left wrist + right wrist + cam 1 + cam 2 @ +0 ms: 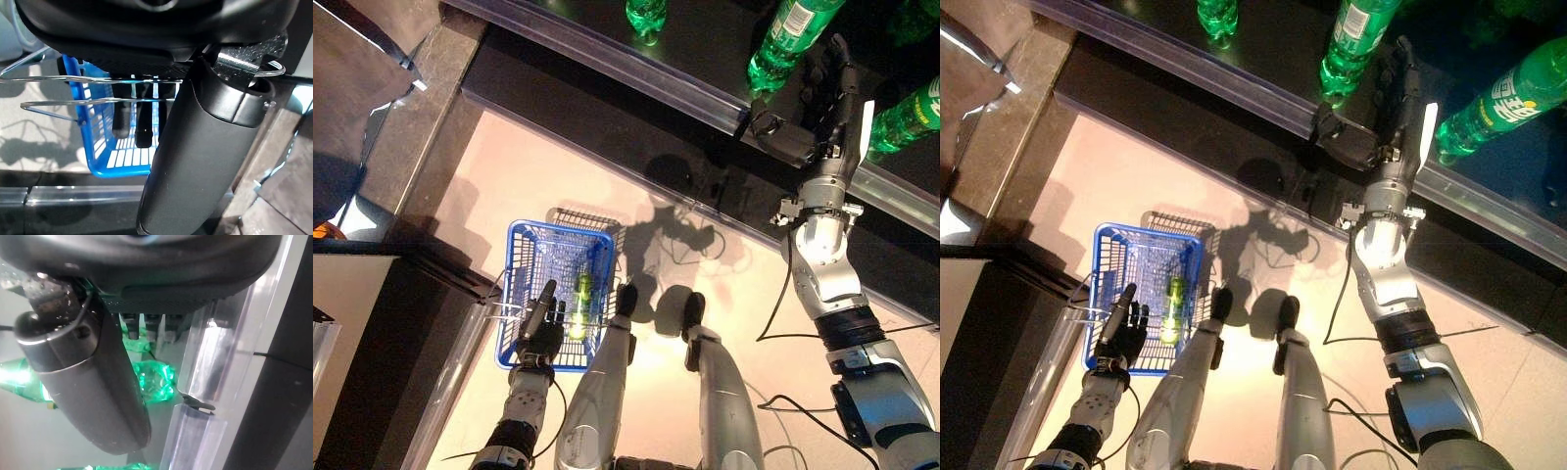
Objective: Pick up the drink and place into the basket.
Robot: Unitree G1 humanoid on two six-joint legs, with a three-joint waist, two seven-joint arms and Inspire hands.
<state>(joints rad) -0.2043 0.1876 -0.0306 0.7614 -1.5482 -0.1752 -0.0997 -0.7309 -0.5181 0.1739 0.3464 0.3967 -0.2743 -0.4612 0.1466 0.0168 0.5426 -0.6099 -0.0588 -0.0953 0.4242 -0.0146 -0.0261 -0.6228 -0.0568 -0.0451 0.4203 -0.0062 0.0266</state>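
as seen now: right hand (822, 98) open at the green bottle (791, 39), 1 o'clock.
grasp: wrap its body.
left hand (540, 333): hooked on basket (524, 245) handle.

You see a blue plastic basket (530, 257) with thin wire handles (93, 90), translucent green plastic bottles (790, 39), and a glossy dark shelf (705, 44).

Green bottles (790, 39) on the shelf — cut off by the picture's top edge.
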